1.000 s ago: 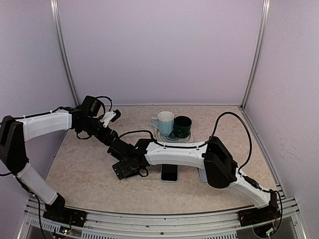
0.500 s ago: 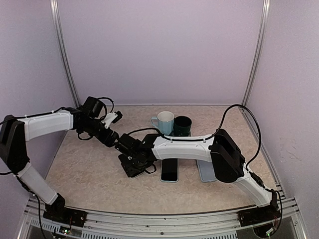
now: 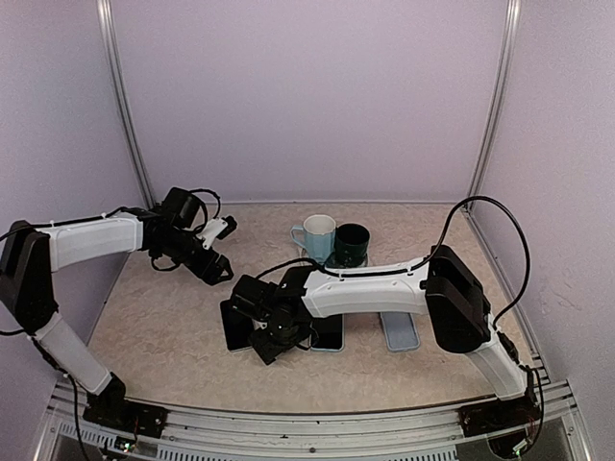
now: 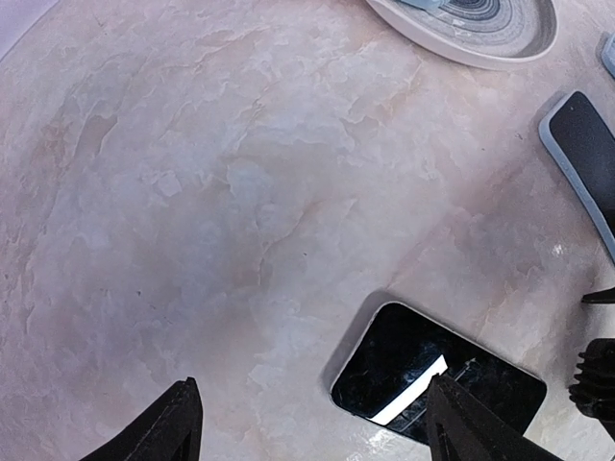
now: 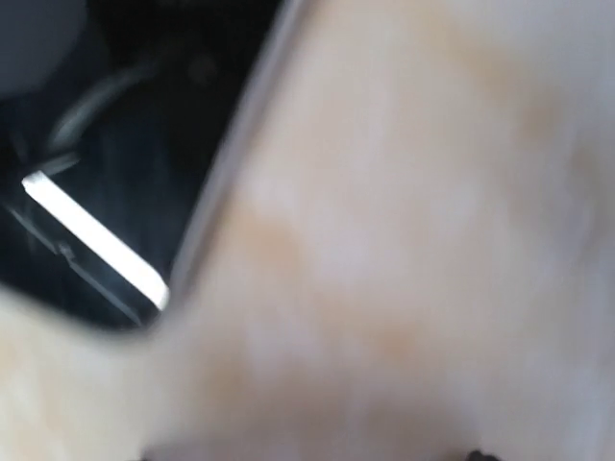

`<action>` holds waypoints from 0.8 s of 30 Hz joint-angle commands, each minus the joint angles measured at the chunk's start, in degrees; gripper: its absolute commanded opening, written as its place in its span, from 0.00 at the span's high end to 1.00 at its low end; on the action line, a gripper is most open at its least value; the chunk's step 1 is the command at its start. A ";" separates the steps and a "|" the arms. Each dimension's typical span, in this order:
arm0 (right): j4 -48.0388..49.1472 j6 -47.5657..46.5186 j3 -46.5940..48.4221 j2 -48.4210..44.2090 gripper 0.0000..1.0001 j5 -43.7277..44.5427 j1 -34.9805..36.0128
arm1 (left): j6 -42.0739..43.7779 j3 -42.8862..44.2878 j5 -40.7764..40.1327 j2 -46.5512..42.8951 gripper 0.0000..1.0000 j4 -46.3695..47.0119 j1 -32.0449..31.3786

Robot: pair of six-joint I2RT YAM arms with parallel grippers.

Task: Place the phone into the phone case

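Observation:
A black phone (image 3: pixel 234 325) lies flat on the table at the near left of centre; it also shows in the left wrist view (image 4: pixel 437 376) and, blurred, in the right wrist view (image 5: pixel 96 163). A grey-rimmed case with a dark inside (image 3: pixel 328 333) lies to its right, partly under the right arm, and shows in the left wrist view (image 4: pixel 588 146). A light blue case (image 3: pixel 400 329) lies further right. My left gripper (image 3: pixel 218 270) is open and empty, hovering behind the phone (image 4: pixel 322 434). My right gripper (image 3: pixel 273 336) is low, at the phone's right edge; its jaws are hidden.
A light blue mug (image 3: pixel 315 235) and a dark green mug (image 3: pixel 352 243) stand on a plate (image 3: pixel 332 266) behind the cases. The plate's rim shows in the left wrist view (image 4: pixel 461 43). My right arm lies across the table over the cases.
My right gripper has moved toward the near edge and to the right, uncovering the black phone flat on the table. My left gripper has stayed about where it was.

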 commanded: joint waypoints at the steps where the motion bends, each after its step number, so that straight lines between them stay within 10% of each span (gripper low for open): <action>1: -5.04 2.13 -3.17 -3.22 0.28 -1.71 1.75 | 1.90 -1.45 0.86 0.96 0.25 -0.60 -0.57; 6: -0.39 2.45 -5.11 -7.39 0.27 -0.55 1.99 | 5.27 -2.05 -3.55 6.94 0.43 -2.46 0.19; 24: 3.32 1.68 -10.54 -12.70 0.25 3.99 2.03 | 8.46 -1.13 16.93 16.60 0.48 -15.65 2.23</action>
